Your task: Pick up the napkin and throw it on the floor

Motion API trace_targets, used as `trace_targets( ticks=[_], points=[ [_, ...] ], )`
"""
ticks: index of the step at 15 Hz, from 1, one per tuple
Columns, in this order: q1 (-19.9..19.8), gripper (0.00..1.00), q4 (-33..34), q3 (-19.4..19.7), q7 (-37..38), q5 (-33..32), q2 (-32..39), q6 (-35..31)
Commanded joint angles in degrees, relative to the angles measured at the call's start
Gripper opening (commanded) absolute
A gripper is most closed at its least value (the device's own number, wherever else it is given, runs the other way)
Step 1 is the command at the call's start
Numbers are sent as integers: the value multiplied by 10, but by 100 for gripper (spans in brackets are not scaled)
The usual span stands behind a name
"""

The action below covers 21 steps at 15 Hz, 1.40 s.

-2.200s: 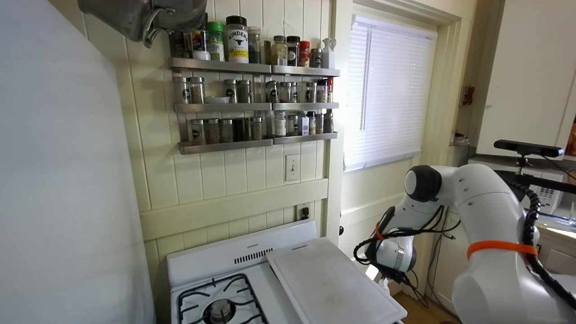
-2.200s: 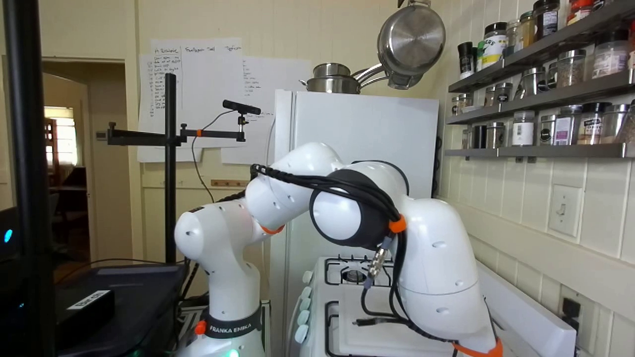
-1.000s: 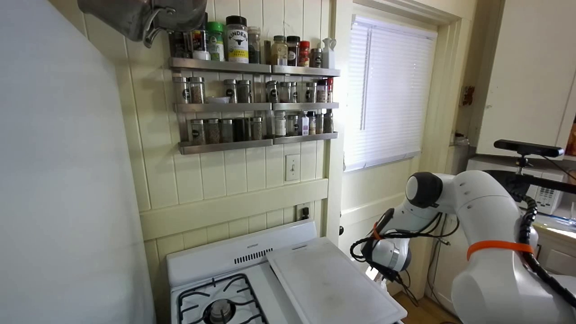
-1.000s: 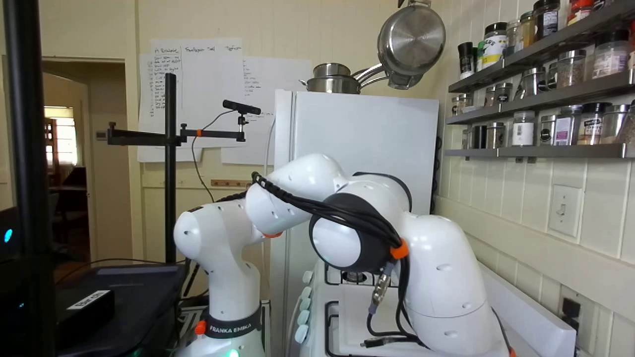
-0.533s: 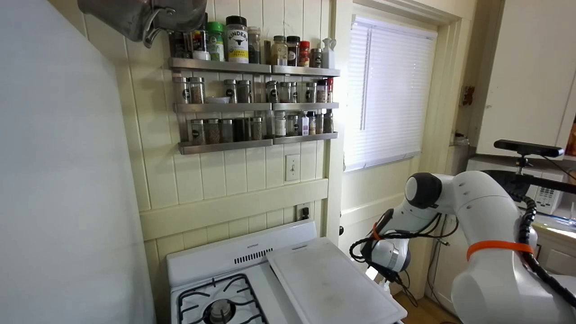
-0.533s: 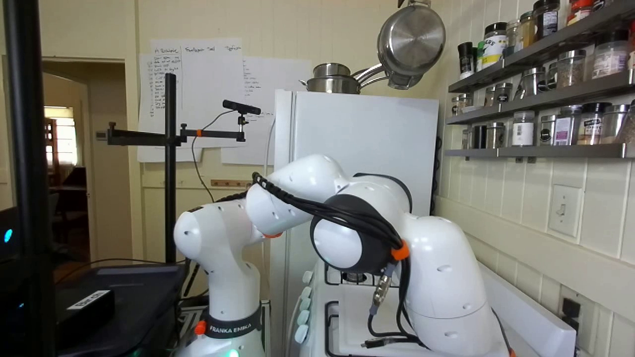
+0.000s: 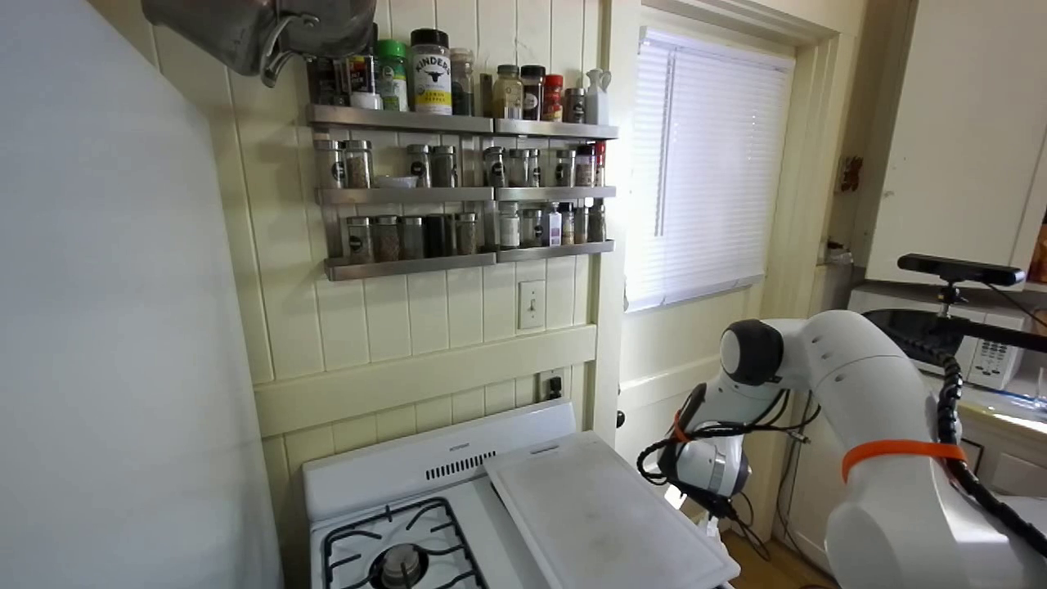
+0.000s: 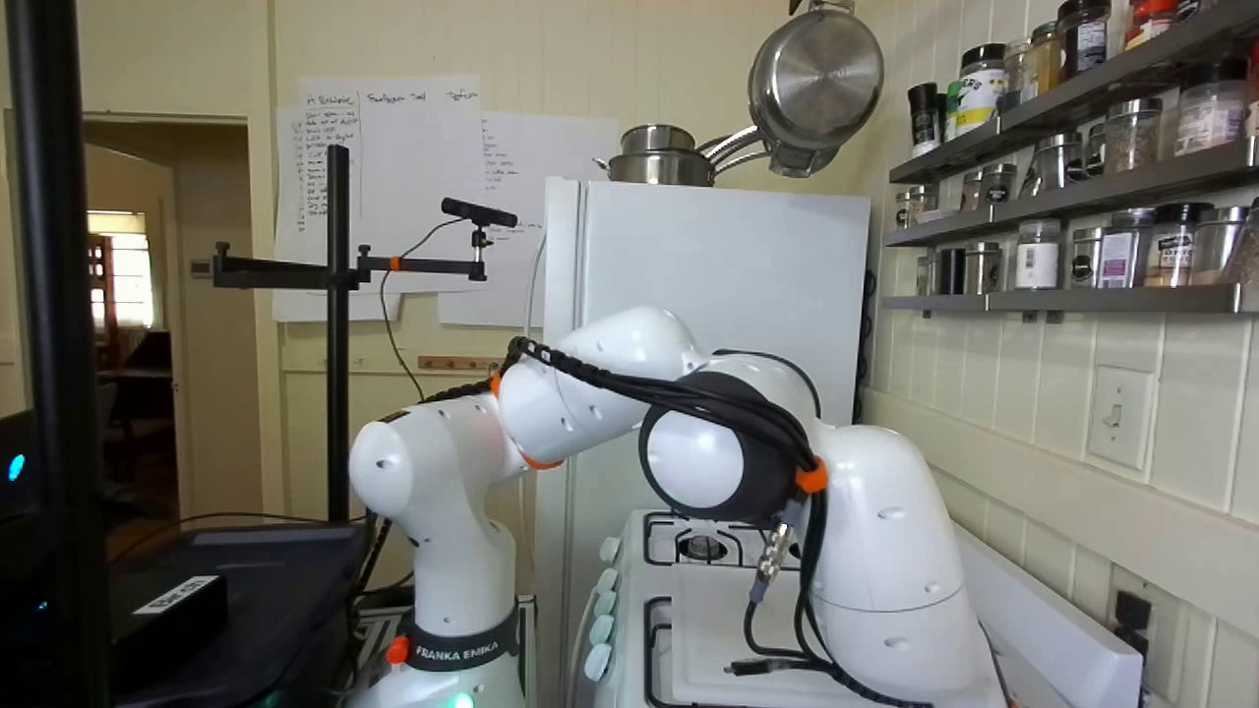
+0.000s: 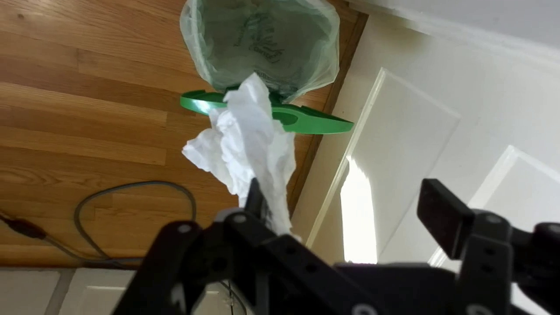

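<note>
Gripper [image 9: 350,199] wide; its blocky black fingers [image 9: 442,214] stand well apart in wrist view. Napkin [image 9: 251,135]: crumpled white paper, soft folds, ragged edges; overlaps the finger at that view's left, can't tell if it's stuck on or just beyond. Past it, a green plastic bar [image 9: 313,120] w/ tapered ends, plus open translucent pale-green bag [image 9: 288,61], thin & wrinkled, dk print. Floor [image 9: 78,118] = brown wood planks, grain visible, grey cable [image 9: 148,183] looped on it. Beside: white panelled door [image 9: 407,113], bright patch. Further out: glossy white arm [image 7: 867,372], orange bands; flat pale board [image 7: 605,507], rounded corners, on white stove [image 7: 484,509]; metal shelves [image 7: 442,195] w/ jars [image 7: 386,239].
</note>
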State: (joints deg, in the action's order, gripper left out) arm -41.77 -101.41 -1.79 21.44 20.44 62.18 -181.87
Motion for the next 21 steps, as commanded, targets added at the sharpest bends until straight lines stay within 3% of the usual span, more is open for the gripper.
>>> trace_targets(
  ticks=[1, 6, 7, 8, 10, 16, 21],
  points=[
    [20, 58, 18, 17, 2, 24, 8, 27],
    [33, 19, 21, 29, 3, 32, 7, 34],
    [35, 29, 21, 31, 3, 34, 8, 29],
    [37, 55, 21, 33, 3, 36, 8, 29],
    [39, 55, 19, 35, 3, 36, 5, 32],
    [66, 98, -8, 65, 9, 40, -24, 51],
    [86, 100, -46, 90, -2, 37, -76, 85]
  ],
)
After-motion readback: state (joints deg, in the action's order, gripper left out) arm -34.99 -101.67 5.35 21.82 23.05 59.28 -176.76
